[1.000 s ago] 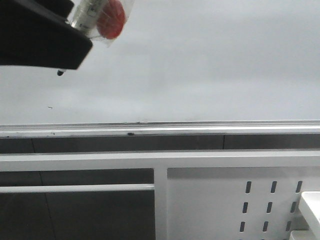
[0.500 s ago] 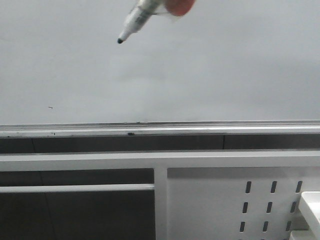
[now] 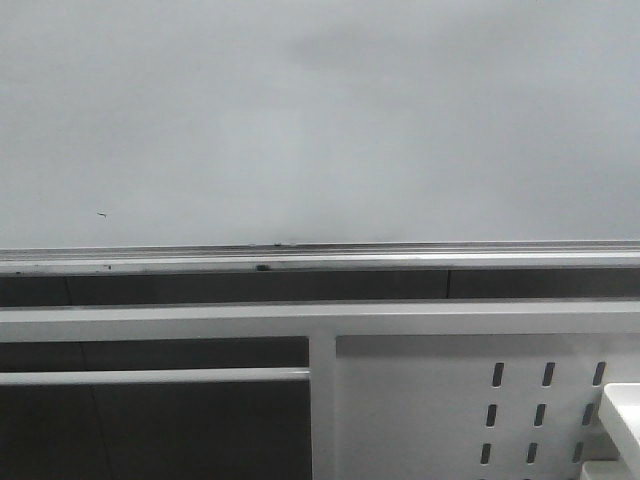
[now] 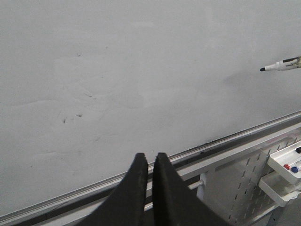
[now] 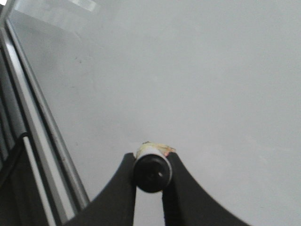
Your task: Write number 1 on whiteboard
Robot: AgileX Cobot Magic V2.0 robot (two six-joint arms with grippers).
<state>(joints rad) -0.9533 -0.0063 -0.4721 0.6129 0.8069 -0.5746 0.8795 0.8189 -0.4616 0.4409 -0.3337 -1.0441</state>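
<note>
The whiteboard (image 3: pixel 320 120) fills the upper part of the front view, with its silver rail (image 3: pixel 320 260) along the lower edge. No number 1 stroke shows on it, only tiny dark specks. My right gripper (image 5: pixel 151 162) is shut on a marker (image 5: pixel 151 173), seen end-on against the board. The marker's tip (image 4: pixel 281 64) shows in the left wrist view, just off the board. My left gripper (image 4: pixel 148 157) is shut and empty, facing the whiteboard (image 4: pixel 141 70) above the rail. Neither gripper shows in the front view.
A white frame bar (image 3: pixel 320 322) runs below the rail. A white perforated panel (image 3: pixel 480 400) stands at the lower right. A white tray (image 4: pixel 287 165) with coloured markers hangs at the right in the left wrist view.
The right gripper with the marker moved up and rightward across the board and has left the front view. No stroke appeared.
</note>
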